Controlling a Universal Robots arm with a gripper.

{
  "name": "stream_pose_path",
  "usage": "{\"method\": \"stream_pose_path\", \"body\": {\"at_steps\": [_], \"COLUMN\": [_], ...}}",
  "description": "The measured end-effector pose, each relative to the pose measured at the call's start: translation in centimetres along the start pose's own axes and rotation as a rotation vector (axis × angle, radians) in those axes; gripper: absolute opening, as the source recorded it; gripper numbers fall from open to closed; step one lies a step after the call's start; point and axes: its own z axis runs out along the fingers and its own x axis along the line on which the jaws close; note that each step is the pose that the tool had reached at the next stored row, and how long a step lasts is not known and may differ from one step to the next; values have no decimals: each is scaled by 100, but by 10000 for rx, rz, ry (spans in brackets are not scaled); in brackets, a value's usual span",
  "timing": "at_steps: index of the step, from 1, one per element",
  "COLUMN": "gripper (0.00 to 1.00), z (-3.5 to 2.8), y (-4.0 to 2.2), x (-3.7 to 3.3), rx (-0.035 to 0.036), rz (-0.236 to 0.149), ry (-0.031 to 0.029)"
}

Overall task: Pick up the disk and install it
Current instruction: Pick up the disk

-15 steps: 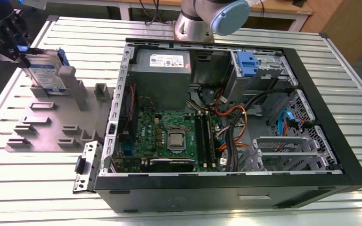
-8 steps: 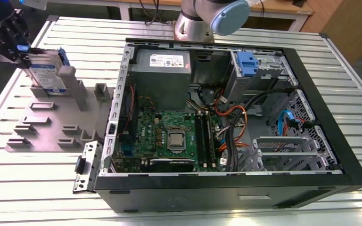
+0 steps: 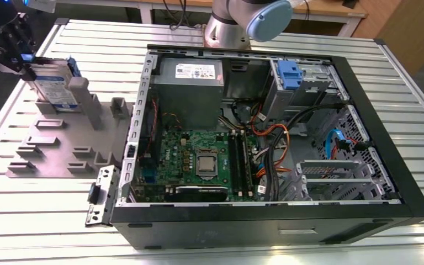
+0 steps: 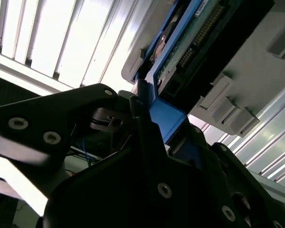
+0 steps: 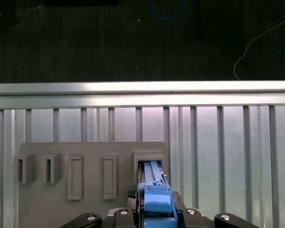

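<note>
Exterior view: the hand was poised over a grey rack on the slatted surface, pointing downward. The disk stood on edge in a rack slot directly beneath the hand, its long axis running straight away from the hand. In both wrist views the fingers were clenched on the disk's blue bracket at the end nearest the hand.

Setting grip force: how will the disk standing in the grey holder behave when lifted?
Probably stiff: the disk looks like a flat metal slab. Likely heavy for its size, being metal. Standing on edge in the grey holder, it could tip once clear of the slot, and its blue bracket by the gripper looks smooth, maybe slippery.
</note>
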Motion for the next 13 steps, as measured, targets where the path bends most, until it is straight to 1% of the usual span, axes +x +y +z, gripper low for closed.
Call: {"method": "stream_pose_path", "body": {"at_steps": [13], "gripper": [37], "z": [0], "y": [0], "x": [0], "rx": [1], "rz": [0], "ry": [5]}}
